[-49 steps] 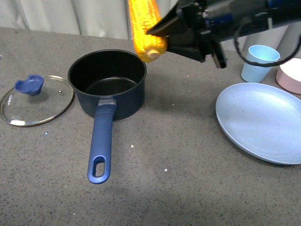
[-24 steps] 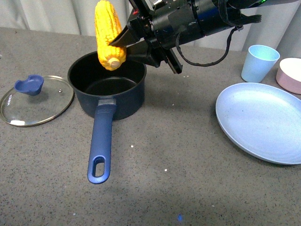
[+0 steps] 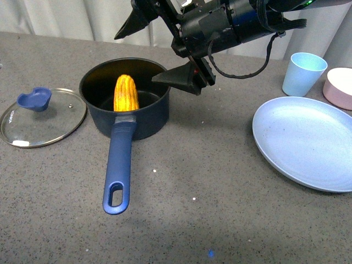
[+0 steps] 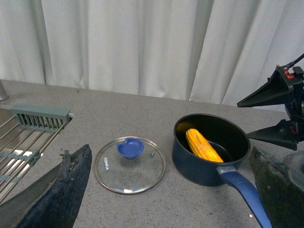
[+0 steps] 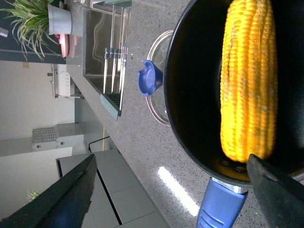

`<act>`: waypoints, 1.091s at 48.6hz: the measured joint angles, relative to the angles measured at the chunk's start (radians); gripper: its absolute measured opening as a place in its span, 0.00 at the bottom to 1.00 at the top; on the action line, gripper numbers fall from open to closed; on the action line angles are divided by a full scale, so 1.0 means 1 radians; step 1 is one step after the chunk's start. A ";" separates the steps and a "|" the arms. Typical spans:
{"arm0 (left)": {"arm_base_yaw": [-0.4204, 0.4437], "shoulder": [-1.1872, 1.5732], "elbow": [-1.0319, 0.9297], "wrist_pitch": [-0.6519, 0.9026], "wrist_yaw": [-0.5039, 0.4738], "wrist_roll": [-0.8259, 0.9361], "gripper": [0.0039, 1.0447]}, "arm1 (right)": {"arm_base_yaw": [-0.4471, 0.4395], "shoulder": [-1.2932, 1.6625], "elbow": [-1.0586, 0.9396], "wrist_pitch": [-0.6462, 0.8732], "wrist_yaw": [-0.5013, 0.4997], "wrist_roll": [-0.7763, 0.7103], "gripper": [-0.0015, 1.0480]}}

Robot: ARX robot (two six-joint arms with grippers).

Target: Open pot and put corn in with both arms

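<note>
Left pincer [image 4: 170, 150], seen only in its wrist view: fingers spread wide, nothing gripped. A glass lid [image 3: 43, 117] is laid flat on the grey surface [image 3: 220, 192], just beside the pot [image 3: 148, 116]. The corn [image 3: 125, 93] is found inside the pot, tilted, free of both pincers. Right pincer [image 3: 137, 58] is held above the pot's rim, wide open, empty. A plate [image 3: 308, 140] and a cup [image 3: 304, 73] are noted further right.

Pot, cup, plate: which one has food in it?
The dark navy pot with the long handle: the corn lies inside it. The plate is bare, and no food shows in the cup.
</note>
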 joint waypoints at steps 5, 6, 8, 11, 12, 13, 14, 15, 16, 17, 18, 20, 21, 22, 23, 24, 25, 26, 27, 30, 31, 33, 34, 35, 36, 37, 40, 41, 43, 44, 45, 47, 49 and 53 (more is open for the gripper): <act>0.000 0.000 0.000 0.000 0.000 0.000 0.94 | -0.015 -0.056 -0.065 0.014 0.047 -0.030 0.91; 0.000 0.000 0.000 0.000 0.000 0.000 0.94 | -0.019 -0.076 -0.085 0.016 0.066 -0.043 0.91; 0.000 0.000 0.000 0.000 0.000 0.000 0.94 | -0.027 -0.116 -0.124 0.025 0.127 -0.074 0.91; 0.000 0.000 0.000 0.000 0.000 0.000 0.94 | -0.046 -0.194 -0.206 0.075 0.159 -0.089 0.91; 0.000 0.000 0.000 0.000 0.000 0.000 0.94 | -0.055 -0.226 -0.240 0.091 0.164 -0.092 0.91; 0.000 0.000 0.000 0.000 0.000 0.000 0.94 | -0.060 -0.249 -0.261 0.095 0.171 -0.097 0.91; 0.000 0.000 0.000 0.000 0.000 0.000 0.94 | -0.063 -0.260 -0.272 0.096 0.174 -0.099 0.91; 0.000 0.000 0.000 0.000 0.000 0.000 0.94 | -0.069 -0.283 -0.293 0.099 0.178 -0.105 0.91; 0.000 0.000 0.000 0.000 0.000 0.000 0.94 | -0.076 -0.305 -0.315 0.103 0.182 -0.112 0.91; 0.000 0.000 0.000 0.000 0.000 0.000 0.94 | -0.082 -0.328 -0.337 0.108 0.186 -0.118 0.91; 0.000 0.000 0.000 0.000 0.000 0.000 0.94 | -0.092 -0.362 -0.370 0.112 0.198 -0.130 0.91; 0.000 0.000 0.000 0.000 0.000 0.000 0.94 | -0.109 -0.430 -0.433 0.111 0.246 -0.159 0.91; 0.000 0.000 0.000 0.000 0.000 0.000 0.94 | -0.116 -0.454 -0.454 0.112 0.260 -0.167 0.91; 0.000 0.000 0.000 0.000 0.000 0.000 0.94 | -0.124 -0.489 -0.486 0.116 0.285 -0.178 0.91; 0.000 0.000 0.000 0.000 0.000 0.000 0.94 | -0.130 -0.513 -0.509 0.120 0.293 -0.184 0.91; 0.000 0.000 0.000 0.000 0.000 0.000 0.94 | -0.132 -0.525 -0.519 0.122 0.296 -0.188 0.91; 0.000 0.000 0.000 0.000 0.000 0.000 0.94 | -0.138 -0.550 -0.542 0.125 0.303 -0.195 0.91; 0.000 0.000 0.000 0.000 0.000 0.000 0.94 | -0.143 -0.574 -0.564 0.126 0.310 -0.200 0.91; 0.000 0.000 0.000 0.000 0.000 0.000 0.94 | -0.147 -0.601 -0.586 0.126 0.319 -0.207 0.91; 0.000 0.000 0.000 0.000 0.000 0.000 0.94 | -0.155 -0.665 -0.640 0.125 0.339 -0.223 0.91; 0.000 0.000 0.000 0.000 0.000 0.000 0.94 | -0.159 -0.703 -0.671 0.122 0.352 -0.231 0.91; 0.000 0.000 0.000 0.000 0.000 0.000 0.94 | -0.164 -0.742 -0.702 0.118 0.370 -0.241 0.91; 0.000 0.000 0.000 0.000 0.000 0.000 0.94 | -0.167 -0.768 -0.723 0.114 0.385 -0.247 0.91; 0.000 0.000 0.000 0.000 0.000 0.000 0.94 | -0.171 -0.792 -0.743 0.113 0.401 -0.256 0.91; 0.000 0.000 0.000 0.000 0.000 0.000 0.94 | -0.175 -0.817 -0.764 0.113 0.415 -0.261 0.91; 0.000 0.000 0.000 0.000 0.000 0.000 0.94 | -0.179 -0.841 -0.784 0.113 0.439 -0.271 0.91; 0.000 0.000 0.000 0.000 0.000 0.000 0.94 | -0.195 -0.911 -0.844 0.113 0.509 -0.291 0.91; 0.000 0.000 0.000 0.000 0.000 0.000 0.94 | -0.200 -0.933 -0.863 0.113 0.526 -0.294 0.91; 0.000 0.000 0.000 0.000 0.000 0.000 0.94 | -0.210 -0.965 -0.890 0.112 0.541 -0.299 0.91; 0.000 0.000 0.000 0.000 0.000 0.000 0.94 | -0.216 -0.986 -0.907 0.109 0.554 -0.303 0.91; 0.000 0.000 0.000 0.000 0.000 0.000 0.94 | -0.222 -1.007 -0.924 0.106 0.571 -0.307 0.91; 0.000 0.000 0.000 0.000 0.000 0.000 0.94 | -0.229 -1.041 -0.949 0.100 0.604 -0.313 0.91; 0.000 0.000 0.000 0.000 0.000 0.000 0.94 | -0.239 -1.097 -0.989 0.086 0.647 -0.325 0.91; 0.000 0.000 0.000 0.000 0.000 0.000 0.94 | -0.246 -1.203 -1.057 0.037 0.750 -0.349 0.91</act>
